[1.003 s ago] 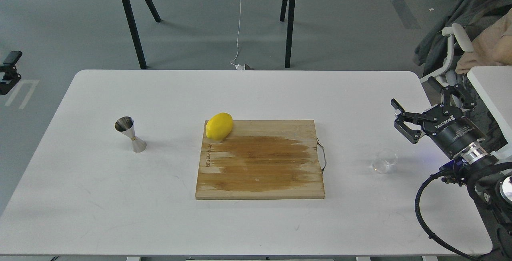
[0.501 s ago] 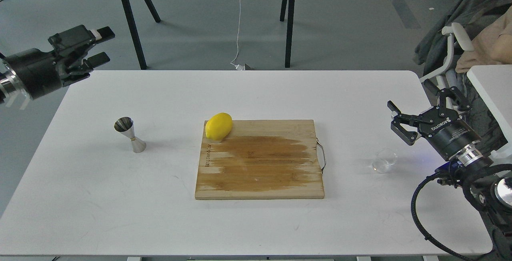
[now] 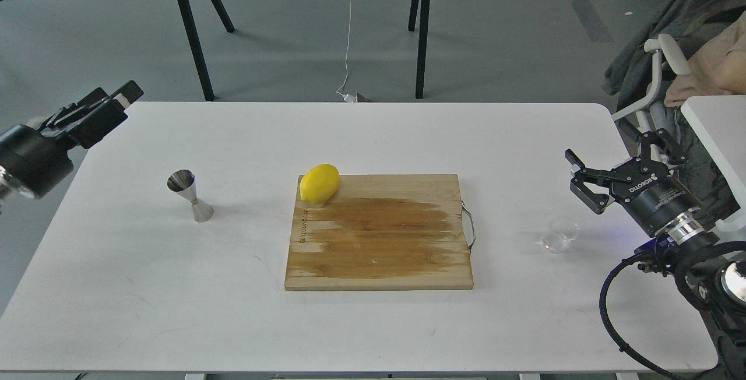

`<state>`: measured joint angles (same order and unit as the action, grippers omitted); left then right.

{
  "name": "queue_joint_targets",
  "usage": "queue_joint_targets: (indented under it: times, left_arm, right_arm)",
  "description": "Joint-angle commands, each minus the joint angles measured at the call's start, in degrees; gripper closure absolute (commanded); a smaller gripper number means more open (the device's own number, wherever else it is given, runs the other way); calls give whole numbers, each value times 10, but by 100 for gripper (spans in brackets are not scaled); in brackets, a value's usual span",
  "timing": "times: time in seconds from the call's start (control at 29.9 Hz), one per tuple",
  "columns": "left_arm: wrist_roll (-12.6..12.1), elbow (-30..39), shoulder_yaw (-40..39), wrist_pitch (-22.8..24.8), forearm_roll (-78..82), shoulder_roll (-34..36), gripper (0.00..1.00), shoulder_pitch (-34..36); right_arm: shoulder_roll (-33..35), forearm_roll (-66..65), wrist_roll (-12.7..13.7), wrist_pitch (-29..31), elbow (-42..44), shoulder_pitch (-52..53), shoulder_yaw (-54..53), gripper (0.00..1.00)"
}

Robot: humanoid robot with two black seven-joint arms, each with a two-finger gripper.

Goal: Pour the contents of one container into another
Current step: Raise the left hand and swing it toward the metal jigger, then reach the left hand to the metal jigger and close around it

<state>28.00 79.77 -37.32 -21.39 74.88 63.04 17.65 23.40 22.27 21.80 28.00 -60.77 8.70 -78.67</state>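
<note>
The clear glass cup [image 3: 561, 234] stands on the white table [image 3: 373, 135] at the right, past the cutting board's metal handle. My right gripper [image 3: 610, 148] hovers open just behind and to the right of it, touching nothing. The steel jigger [image 3: 190, 195] stands upright at the left of the table. My left gripper [image 3: 119, 99] is over the table's far left corner, well behind the jigger, its fingers wide open and holding nothing.
A wooden cutting board [image 3: 379, 240] with a dark wet patch lies in the middle, with a yellow lemon [image 3: 319, 183] on its far left corner. A black-legged stand [image 3: 198, 48] is on the floor beyond the table. A chair with clothing [image 3: 670, 59] stands at the right.
My left arm came into view from the left, then moved nearer the table's left corner. The right gripper barely shifted. Cup, jigger and lemon stayed put.
</note>
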Motion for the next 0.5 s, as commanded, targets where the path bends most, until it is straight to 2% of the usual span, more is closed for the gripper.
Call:
queue_joint_targets:
  times: [0.0,0.3,0.47]
  left_arm:
    - [0,5,1,-66,27,0,1,-44]
    - [0,-3,-4,-66,111,-56,1,-136]
    - [0,-49,-6,-66,121,-101,1,-141]
  right_arm:
    - [0,0,0,0,0,0,0,1]
    - [-2,0,0,0,14,0,2,1]
    - [-1,0,0,0,20,2,0,1]
